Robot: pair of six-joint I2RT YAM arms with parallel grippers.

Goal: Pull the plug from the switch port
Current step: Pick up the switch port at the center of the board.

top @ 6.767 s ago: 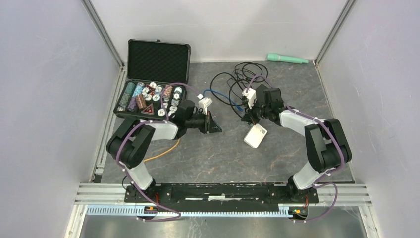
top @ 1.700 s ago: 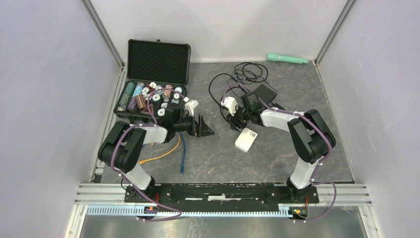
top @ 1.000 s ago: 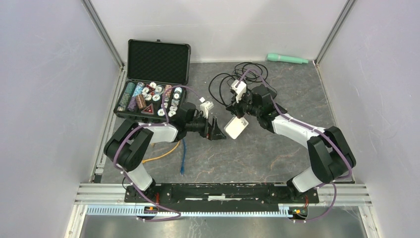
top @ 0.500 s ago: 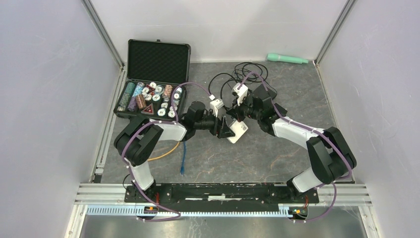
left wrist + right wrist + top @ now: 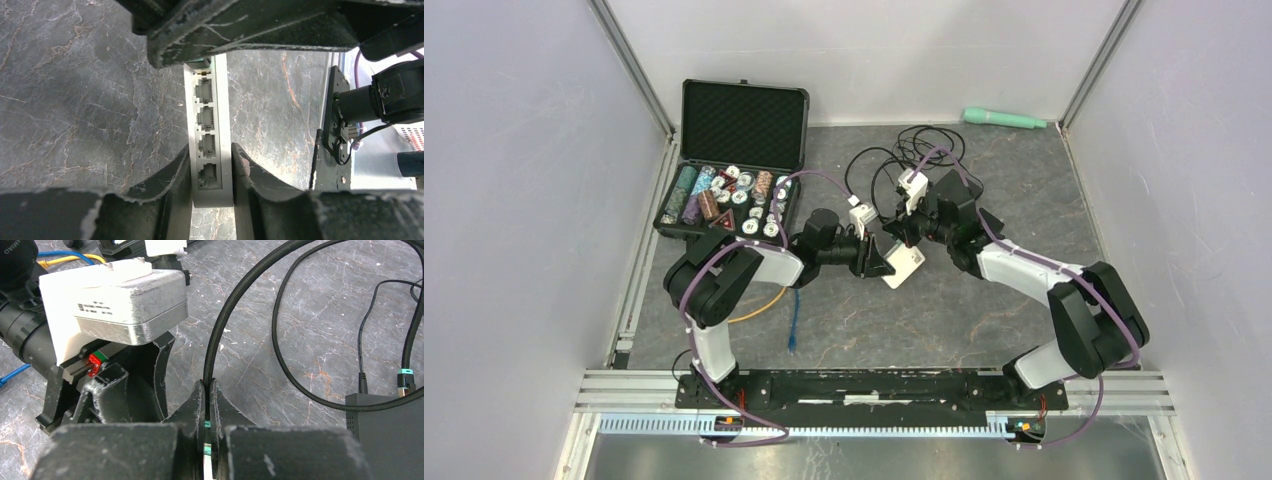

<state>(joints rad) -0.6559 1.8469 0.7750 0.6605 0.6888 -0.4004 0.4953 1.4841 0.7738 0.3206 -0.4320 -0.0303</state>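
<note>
The white switch [image 5: 905, 265] hangs at mid-table between both arms. In the left wrist view its row of ports [image 5: 208, 120] faces the camera, and my left gripper [image 5: 210, 150] is shut on its lower end, a finger pressed on each side. My right gripper [image 5: 207, 385] is shut on a teal plug [image 5: 207, 425] with a black braided cable [image 5: 235, 325] running up from the jaws. In the left wrist view, the dark fingers [image 5: 250, 30] of the right gripper cover the switch's top end, hiding where the plug meets its port.
An open case of poker chips [image 5: 734, 170] stands at the back left. Black cables [image 5: 914, 150] coil behind the grippers, next to a black adapter [image 5: 385, 430]. A green torch [image 5: 1004, 119] lies by the back wall. Blue [image 5: 793, 310] and yellow [image 5: 749, 312] cables lie near the left arm.
My left gripper has moved right up to the switch and closed its jaws onto its sides. The right gripper has kept its grip and shifted the switch slightly.
</note>
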